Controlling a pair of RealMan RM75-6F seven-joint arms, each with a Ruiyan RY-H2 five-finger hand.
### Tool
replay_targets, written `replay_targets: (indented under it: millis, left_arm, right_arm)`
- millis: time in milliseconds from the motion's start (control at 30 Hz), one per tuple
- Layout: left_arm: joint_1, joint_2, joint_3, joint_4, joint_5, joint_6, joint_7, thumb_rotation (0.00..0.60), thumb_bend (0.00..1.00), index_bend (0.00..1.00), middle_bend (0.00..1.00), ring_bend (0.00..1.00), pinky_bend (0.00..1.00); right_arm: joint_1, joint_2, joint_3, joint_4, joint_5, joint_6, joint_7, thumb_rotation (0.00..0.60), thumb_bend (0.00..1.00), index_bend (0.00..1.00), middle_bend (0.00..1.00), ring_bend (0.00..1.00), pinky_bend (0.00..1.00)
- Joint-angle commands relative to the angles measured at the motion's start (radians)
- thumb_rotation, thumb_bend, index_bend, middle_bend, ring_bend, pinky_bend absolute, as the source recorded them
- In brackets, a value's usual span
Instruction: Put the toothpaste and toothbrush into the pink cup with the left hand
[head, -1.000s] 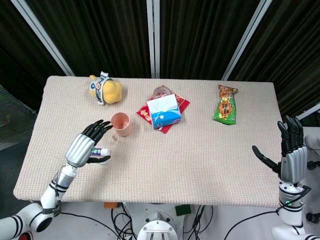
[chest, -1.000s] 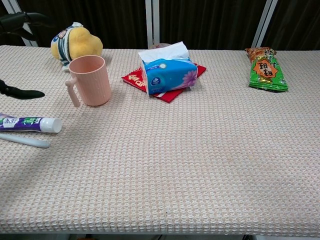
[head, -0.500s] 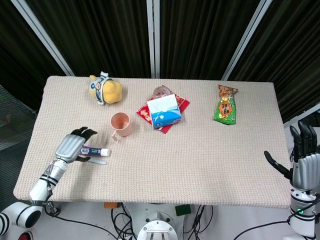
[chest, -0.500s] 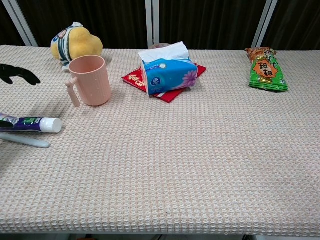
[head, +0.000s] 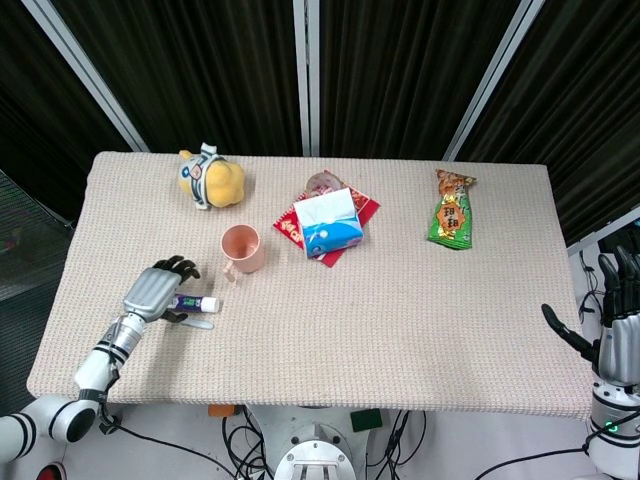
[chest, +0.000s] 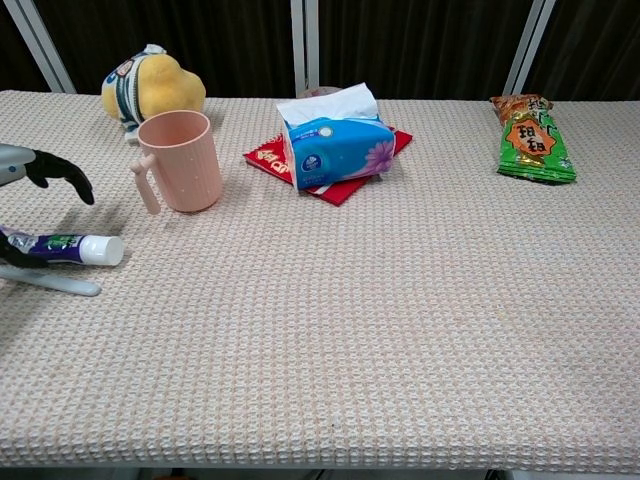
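The pink cup (head: 243, 248) (chest: 180, 160) stands upright left of the table's middle, its handle toward me. In front of it and to its left lie the toothpaste tube (head: 194, 302) (chest: 66, 247), white cap pointing right, and the white toothbrush (head: 199, 322) (chest: 56, 285) just nearer me. My left hand (head: 154, 291) (chest: 48, 170) hovers over the tube's tail end with its fingers curved above it. The thumb lies low beside the tube, and nothing is lifted. My right hand (head: 616, 330) stays off the table's right edge, fingers spread and holding nothing.
A yellow plush toy (head: 211, 178) sits at the back left. A blue tissue pack (head: 329, 223) rests on a red packet behind the cup's right. A green snack bag (head: 452, 211) lies at the back right. The woven table top (head: 400, 320) spreads to the right.
My left hand pulled back from beside the cup to the tube's tail and curled its fingers over it. The right hand drew away to the right, off the table edge.
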Motion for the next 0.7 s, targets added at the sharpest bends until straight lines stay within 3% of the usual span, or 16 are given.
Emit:
replay_targets:
  millis: [33,700]
  left_arm:
    - [-0.006,-0.009,-0.001,0.007,-0.003,-0.005,0.004,0.599,0.09,0.32,0.2,0.12,0.23]
    - [-0.041,-0.07,0.008,0.076,0.002,-0.04,-0.025,0.6,0.19,0.4,0.2,0.12,0.23]
  right_arm:
    - [0.0,-0.006,0.001,0.01,0.006,-0.005,0.006,0.6,0.42,0.0,0.0,0.0,0.0]
    - [-0.007,-0.013,0.015,0.036,0.033,-0.021,0.022,0.6,0.42,0.0,0.0,0.0,0.0]
